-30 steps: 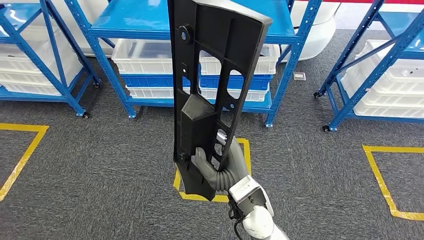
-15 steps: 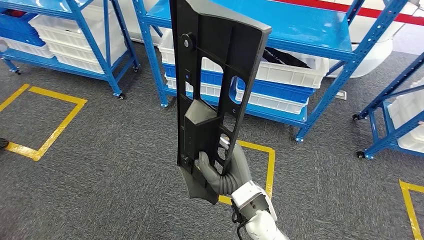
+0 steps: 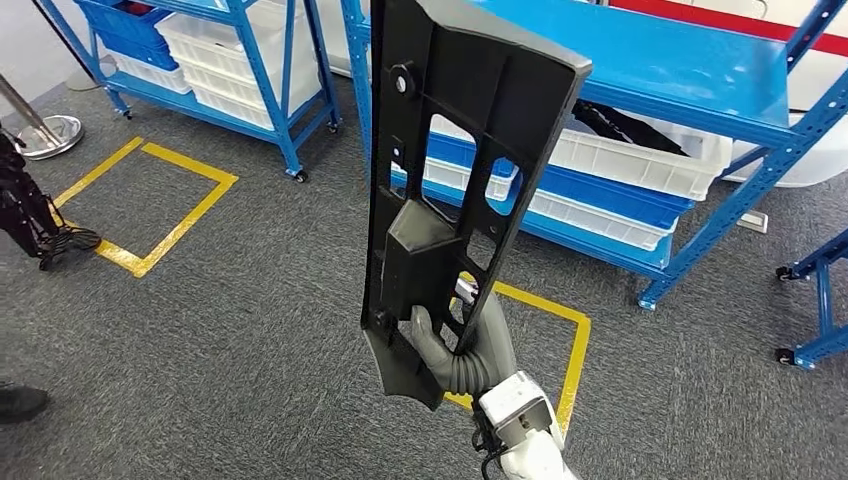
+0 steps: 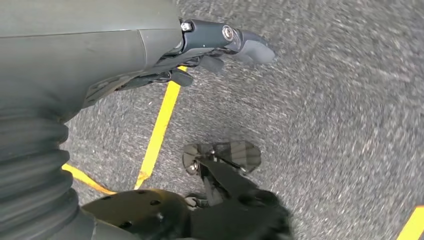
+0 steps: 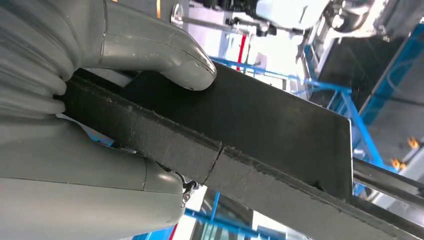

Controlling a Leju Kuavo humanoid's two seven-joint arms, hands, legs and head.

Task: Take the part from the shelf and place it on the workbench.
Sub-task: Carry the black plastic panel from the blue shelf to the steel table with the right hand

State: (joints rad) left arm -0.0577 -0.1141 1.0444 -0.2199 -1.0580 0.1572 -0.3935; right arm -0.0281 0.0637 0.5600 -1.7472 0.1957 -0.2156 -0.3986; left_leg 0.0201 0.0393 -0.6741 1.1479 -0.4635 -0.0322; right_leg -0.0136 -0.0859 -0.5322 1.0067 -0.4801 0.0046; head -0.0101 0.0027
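Our right hand (image 3: 455, 345) grips the black part (image 3: 450, 170) upright — blue shelf (image 3: 690, 70) at 1 o'clock; our left hand (image 4: 150, 55) holds nothing, fingers apart.

My left hand (image 4: 220, 42) hangs over grey carpet (image 4: 340, 125), its grey ribbed cover in the foreground and its dark fingers stretched out with nothing between them. A yellow tape line (image 4: 160, 130) runs across the carpet beneath the fingers and meets another at a corner; a further strip (image 4: 412, 225) shows near the picture's edge.
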